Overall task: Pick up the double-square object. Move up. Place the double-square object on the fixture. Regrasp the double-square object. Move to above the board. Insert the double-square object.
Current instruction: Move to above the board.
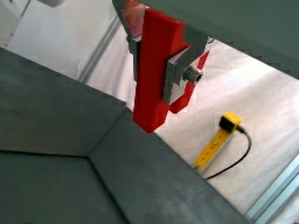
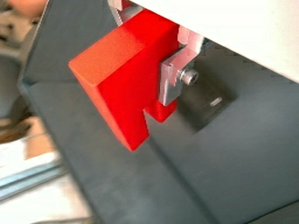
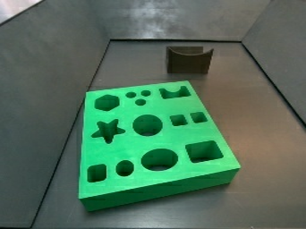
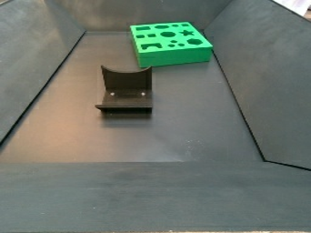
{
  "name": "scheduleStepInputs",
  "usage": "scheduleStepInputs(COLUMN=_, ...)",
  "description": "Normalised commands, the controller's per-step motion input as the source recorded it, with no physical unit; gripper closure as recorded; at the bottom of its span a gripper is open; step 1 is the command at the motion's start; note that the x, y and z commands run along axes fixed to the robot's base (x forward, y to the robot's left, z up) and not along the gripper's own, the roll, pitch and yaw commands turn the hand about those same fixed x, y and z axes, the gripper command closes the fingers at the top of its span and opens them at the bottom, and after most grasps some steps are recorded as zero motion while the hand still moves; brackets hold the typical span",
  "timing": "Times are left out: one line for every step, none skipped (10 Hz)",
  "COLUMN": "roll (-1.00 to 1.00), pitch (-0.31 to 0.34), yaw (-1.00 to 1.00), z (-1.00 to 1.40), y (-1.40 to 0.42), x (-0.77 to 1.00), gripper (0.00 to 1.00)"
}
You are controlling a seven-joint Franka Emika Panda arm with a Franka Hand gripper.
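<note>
The double-square object point(image 2: 122, 83) sits clamped in the pincer point(image 2: 163, 79), high above the fixture point(image 4: 124, 91) and out of both side views; a slipping grip could skew placement there.

A dark grey floor point(image 3: 251, 134) (walled by sloping panels) carries two things in both side views: the green board point(image 3: 153, 139) lying flat, and the fixture point(image 3: 189, 59) standing well apart from it. The pincer point(image 1: 163, 74) is above, outside both side views.

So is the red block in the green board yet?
Out. The gripper holds the double-square object in both wrist views; the board's holes look empty.
</note>
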Motion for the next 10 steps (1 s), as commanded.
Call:
scheduleStepInputs(roll=-1.0, pitch=-0.151, yaw=-0.19, z=0.26, y=-1.0, x=-0.52, gripper=1.0)
scheduleStepInputs(roll=-1.0, pitch=-0.143, yaw=-0.2, z=0.27, y=-1.0, x=-0.53, gripper=1.0)
scheduleStepInputs(roll=-1.0, pitch=-0.133, yaw=-0.21, z=0.27, y=-1.0, x=-0.53, gripper=1.0)
scheduleStepInputs(roll=-1.0, pitch=-0.122, yaw=-0.23, z=0.27, y=-1.0, x=-0.55, gripper=1.0)
scheduleStepInputs(roll=-1.0, pitch=-0.118, yaw=-0.23, z=0.27, y=-1.0, x=-0.57, gripper=1.0)
scheduleStepInputs(roll=-1.0, pitch=-0.11, yaw=-0.24, z=0.27, y=-1.0, x=-0.6, gripper=1.0)
scheduleStepInputs(roll=-1.0, pitch=-0.096, yaw=-0.24, z=0.23, y=-0.85, x=-0.54, gripper=1.0)
scheduleStepInputs(roll=-1.0, pitch=-0.093, yaw=-0.24, z=0.16, y=-0.56, x=-0.39, gripper=1.0)
scheduleStepInputs(roll=-1.0, pitch=-0.087, yaw=-0.24, z=0.1, y=-0.37, x=-0.29, gripper=1.0)
scheduleStepInputs(roll=-1.0, pitch=-0.065, yaw=-0.22, z=0.04, y=-0.13, x=-0.14, gripper=1.0)
